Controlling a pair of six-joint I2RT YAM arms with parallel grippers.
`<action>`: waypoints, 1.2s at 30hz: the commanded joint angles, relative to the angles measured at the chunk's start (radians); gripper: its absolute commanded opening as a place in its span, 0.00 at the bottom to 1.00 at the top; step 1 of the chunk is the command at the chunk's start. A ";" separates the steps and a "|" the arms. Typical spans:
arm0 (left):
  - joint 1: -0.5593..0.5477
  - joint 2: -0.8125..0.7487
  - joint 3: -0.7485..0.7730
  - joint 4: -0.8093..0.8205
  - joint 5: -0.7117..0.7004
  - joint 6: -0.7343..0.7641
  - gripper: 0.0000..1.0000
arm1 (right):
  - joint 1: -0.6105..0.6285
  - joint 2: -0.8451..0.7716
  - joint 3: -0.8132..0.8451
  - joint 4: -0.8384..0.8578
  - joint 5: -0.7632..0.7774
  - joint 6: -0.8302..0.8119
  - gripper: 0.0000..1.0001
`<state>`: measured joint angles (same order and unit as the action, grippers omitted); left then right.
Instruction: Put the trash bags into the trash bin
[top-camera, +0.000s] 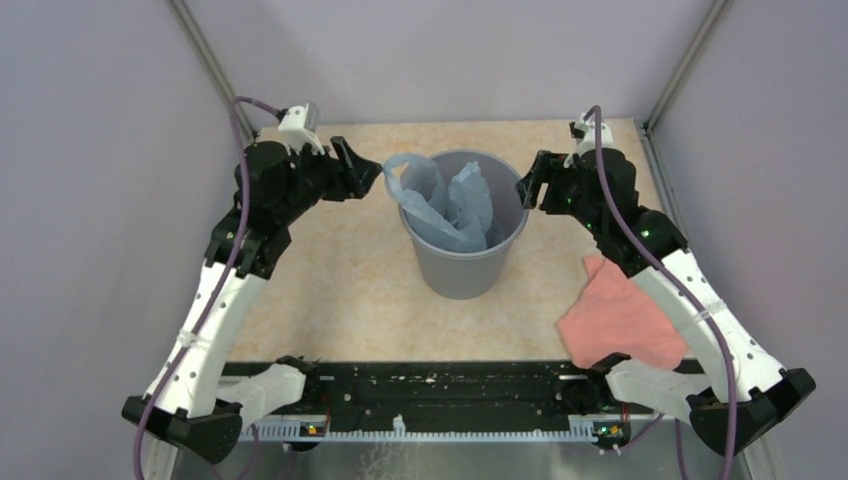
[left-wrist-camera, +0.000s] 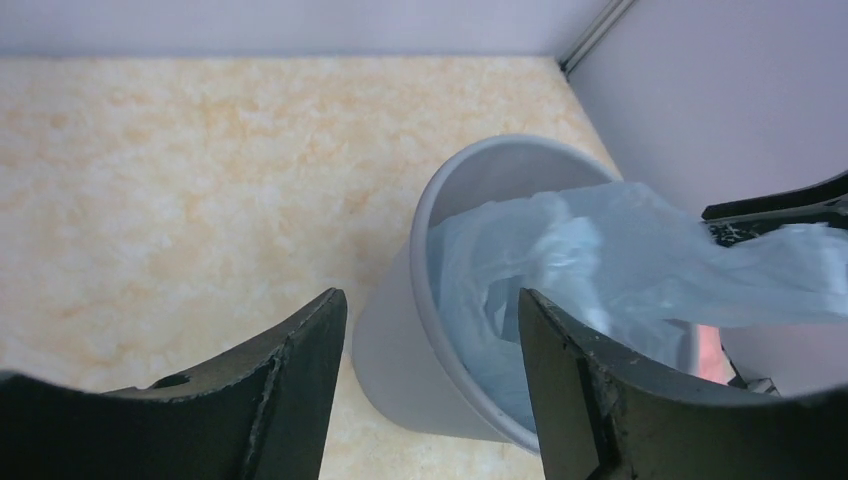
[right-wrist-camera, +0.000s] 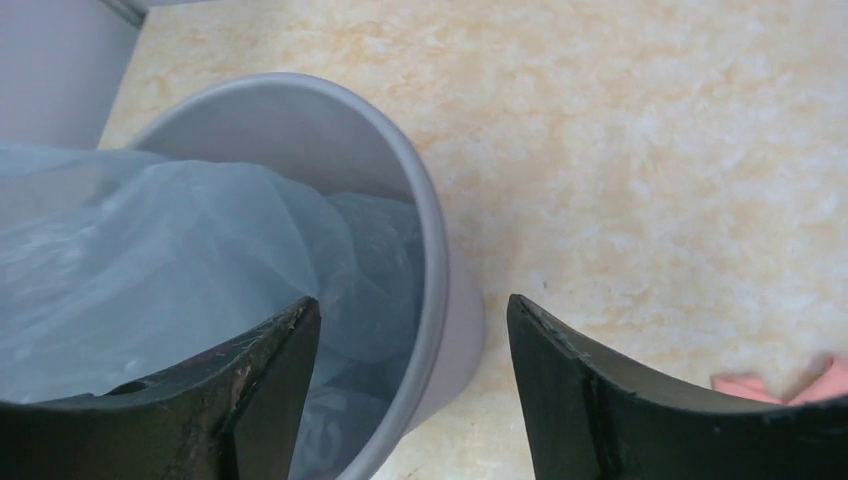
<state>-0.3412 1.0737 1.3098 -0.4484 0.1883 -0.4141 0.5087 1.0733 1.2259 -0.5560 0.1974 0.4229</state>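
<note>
The grey round trash bin (top-camera: 467, 271) stands upright at the table's middle. The pale blue trash bag (top-camera: 445, 205) lies crumpled inside it, with a loop hanging over the left rim. My left gripper (top-camera: 362, 170) is open and empty, just left of the bin's rim. My right gripper (top-camera: 532, 182) is open and empty, just right of the rim. In the left wrist view the bin (left-wrist-camera: 400, 340) and bag (left-wrist-camera: 620, 260) show between and beyond the open fingers (left-wrist-camera: 310, 350). In the right wrist view the bin's rim (right-wrist-camera: 432, 250) passes between the open fingers (right-wrist-camera: 560, 380), with the bag (right-wrist-camera: 170, 260) inside.
A salmon-pink cloth (top-camera: 615, 315) lies on the table at the right, partly under my right arm; its corner shows in the right wrist view (right-wrist-camera: 790, 385). Lilac walls enclose the table on three sides. A black rail (top-camera: 430, 390) runs along the near edge.
</note>
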 joint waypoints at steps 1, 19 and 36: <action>0.007 -0.047 0.144 -0.107 0.006 0.114 0.73 | 0.006 -0.033 0.120 -0.010 -0.162 -0.185 0.70; 0.002 0.181 0.386 -0.278 0.331 0.235 0.84 | 0.129 0.115 0.456 -0.116 -0.496 -0.452 0.83; -0.015 0.183 0.242 -0.162 0.397 0.158 0.27 | 0.248 0.252 0.559 -0.203 -0.211 -0.474 0.47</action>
<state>-0.3542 1.2854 1.5948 -0.6857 0.5587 -0.2249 0.7444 1.3560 1.7729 -0.7883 -0.0872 -0.0742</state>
